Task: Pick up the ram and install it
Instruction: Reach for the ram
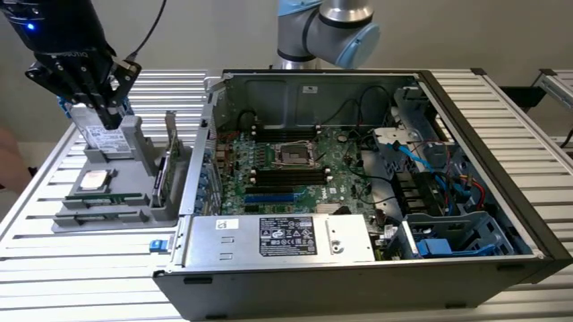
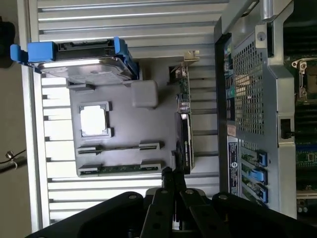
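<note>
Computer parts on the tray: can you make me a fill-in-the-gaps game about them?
1. The pincer near the hard drive is ____, with its fingertips together.
2. The hard drive sits in a frame coloured ____.
3. The ram is a long, flat stick coloured ____, lying in the gray holder.
4. The square silver chip lies between the hard drive and the ____.

Missing words: shut; blue; green; ram
</note>
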### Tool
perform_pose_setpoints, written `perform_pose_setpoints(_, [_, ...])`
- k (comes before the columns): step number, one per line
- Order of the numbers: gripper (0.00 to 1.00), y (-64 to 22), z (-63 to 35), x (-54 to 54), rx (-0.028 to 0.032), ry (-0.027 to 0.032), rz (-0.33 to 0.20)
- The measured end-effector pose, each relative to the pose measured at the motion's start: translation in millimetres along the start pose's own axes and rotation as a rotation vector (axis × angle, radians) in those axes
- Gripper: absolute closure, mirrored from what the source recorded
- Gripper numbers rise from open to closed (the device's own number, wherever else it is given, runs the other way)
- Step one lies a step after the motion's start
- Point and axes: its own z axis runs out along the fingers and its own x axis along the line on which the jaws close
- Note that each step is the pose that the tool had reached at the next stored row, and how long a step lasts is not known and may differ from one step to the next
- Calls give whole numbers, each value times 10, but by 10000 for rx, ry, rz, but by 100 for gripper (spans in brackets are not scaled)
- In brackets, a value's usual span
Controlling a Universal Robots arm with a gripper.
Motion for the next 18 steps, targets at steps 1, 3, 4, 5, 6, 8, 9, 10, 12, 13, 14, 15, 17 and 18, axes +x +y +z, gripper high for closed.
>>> perform_pose_setpoints(1, [90,-9,10,30,0,1,-7])
perform_pose_setpoints(3, [90,-27,31,92,0,1,-21])
perform_pose_setpoints(4, [90,-36,42,121,0,1,-28])
perform_pose_setpoints(5, [90,-45,53,151,1,2,-36])
perform_pose_setpoints(6, [90,-54,65,179,0,2,-45])
perform_pose_setpoints(8, [90,-71,89,236,0,3,-63])
perform_pose_setpoints(9, [90,-80,102,266,0,3,-72])
perform_pose_setpoints(10, [90,-89,116,297,1,4,-83])
perform_pose_setpoints(12, [90,-106,144,357,1,5,-102])
perform_pose_setpoints(13, [90,-113,159,386,1,5,-114])
perform_pose_setpoints(14, [90,-118,175,413,1,6,-125])
perform_pose_setpoints(15, [90,-123,193,436,1,6,-139])
perform_pose_setpoints(17, [90,-128,230,469,0,9,-164])
perform_pose_setpoints(18, [90,-130,250,482,0,11,-175])
